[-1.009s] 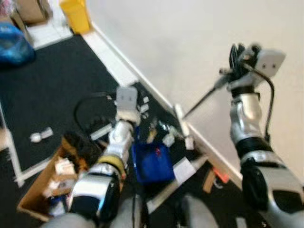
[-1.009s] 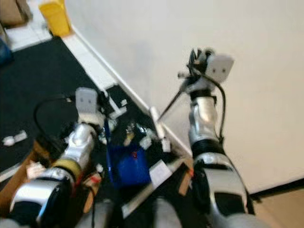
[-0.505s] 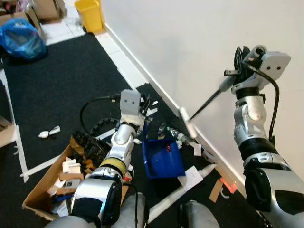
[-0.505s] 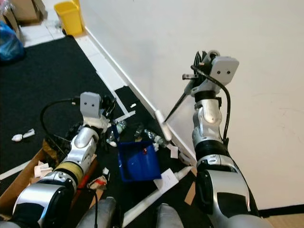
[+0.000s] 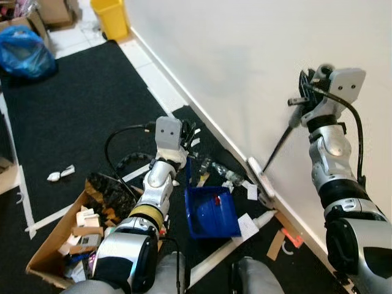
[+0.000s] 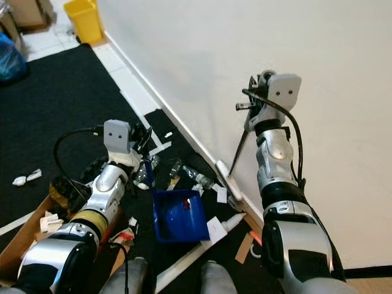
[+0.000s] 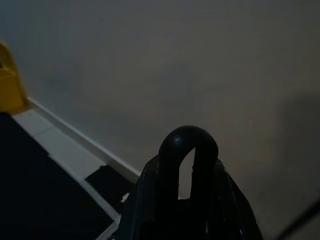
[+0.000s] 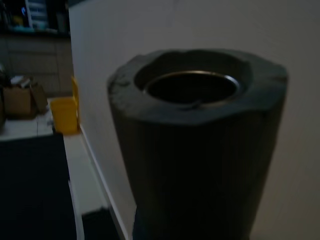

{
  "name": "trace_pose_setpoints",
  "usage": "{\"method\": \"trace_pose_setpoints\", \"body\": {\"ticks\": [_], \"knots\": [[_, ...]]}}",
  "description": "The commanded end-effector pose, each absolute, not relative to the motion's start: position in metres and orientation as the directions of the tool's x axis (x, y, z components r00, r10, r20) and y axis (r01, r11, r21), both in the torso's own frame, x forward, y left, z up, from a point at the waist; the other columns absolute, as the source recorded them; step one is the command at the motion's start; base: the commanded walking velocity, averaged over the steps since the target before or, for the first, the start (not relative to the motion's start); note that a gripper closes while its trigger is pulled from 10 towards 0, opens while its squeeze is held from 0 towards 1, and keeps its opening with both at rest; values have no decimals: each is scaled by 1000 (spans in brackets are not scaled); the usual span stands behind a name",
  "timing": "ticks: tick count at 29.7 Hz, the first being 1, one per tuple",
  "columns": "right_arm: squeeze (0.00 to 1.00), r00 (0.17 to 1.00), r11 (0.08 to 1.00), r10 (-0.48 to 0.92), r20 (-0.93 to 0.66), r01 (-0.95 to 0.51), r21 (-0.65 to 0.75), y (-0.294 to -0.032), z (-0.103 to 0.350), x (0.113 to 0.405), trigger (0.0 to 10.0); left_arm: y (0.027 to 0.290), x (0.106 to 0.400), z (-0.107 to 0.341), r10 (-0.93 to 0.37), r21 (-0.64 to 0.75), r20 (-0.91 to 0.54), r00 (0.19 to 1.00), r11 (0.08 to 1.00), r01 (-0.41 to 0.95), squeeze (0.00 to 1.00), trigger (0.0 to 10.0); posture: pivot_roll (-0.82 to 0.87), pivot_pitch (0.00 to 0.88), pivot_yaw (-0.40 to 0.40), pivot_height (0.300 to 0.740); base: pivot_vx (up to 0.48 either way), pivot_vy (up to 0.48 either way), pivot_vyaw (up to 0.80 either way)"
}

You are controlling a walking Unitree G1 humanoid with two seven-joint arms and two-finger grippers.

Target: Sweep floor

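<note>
A white wall (image 5: 257,55) fills the upper right of the head views, meeting the floor along a pale baseboard (image 5: 159,73) that runs diagonally from top centre toward the lower right. Black carpet (image 5: 67,104) covers the left and centre. A blue bag (image 5: 24,52) lies at the upper left, and a yellow bin (image 5: 110,15) stands at the top edge against the wall.

At the lower left sits an open cardboard box (image 5: 58,245) holding scraps. Just right of it, low in the middle of the frame, a blue dustpan (image 5: 211,211) rests on the carpet with a small red bit inside. The left gripper (image 5: 187,131) is above it, clamped on the dustpan's black looped handle (image 7: 188,150) (the loop stands up between the fingers in the left wrist view).

At the right, the right gripper (image 5: 304,98) is raised against the wall and closed round the grey top end of the broom (image 5: 275,150). Its thin dark shaft slants down to the white head (image 5: 260,177), which rests at the baseboard, just right of the dustpan.

Litter (image 5: 223,174) lies between the dustpan and the wall: paper scraps, a clear bottle. A small white scrap (image 5: 59,173) lies apart at the left.
</note>
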State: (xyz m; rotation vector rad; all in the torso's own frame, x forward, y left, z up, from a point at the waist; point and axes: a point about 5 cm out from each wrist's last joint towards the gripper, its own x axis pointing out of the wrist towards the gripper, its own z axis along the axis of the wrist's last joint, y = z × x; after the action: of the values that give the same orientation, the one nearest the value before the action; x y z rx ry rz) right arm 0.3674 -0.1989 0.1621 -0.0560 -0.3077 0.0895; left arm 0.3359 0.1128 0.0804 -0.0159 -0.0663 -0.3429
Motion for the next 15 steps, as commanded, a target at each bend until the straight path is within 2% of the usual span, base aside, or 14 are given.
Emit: {"method": "trace_pose_setpoints", "body": {"ticks": [1,7,15], "knots": [[0,948,992,117,295,-98,-79,-197,161,367,10000,113,333,79,-340,-4,72,938,940,342,0,10000,106,79,-36,740,0,0,0],[0,964,983,178,195,-164,-87,-188,134,357,10000,114,330,76,-349,-1,69,935,937,350,0,10000,106,106,-37,740,0,0,0],[0,974,985,143,173,-124,-120,-187,113,344,10000,120,325,76,-361,24,89,928,933,360,0,10000,118,153,-29,740,0,0,0]]}}
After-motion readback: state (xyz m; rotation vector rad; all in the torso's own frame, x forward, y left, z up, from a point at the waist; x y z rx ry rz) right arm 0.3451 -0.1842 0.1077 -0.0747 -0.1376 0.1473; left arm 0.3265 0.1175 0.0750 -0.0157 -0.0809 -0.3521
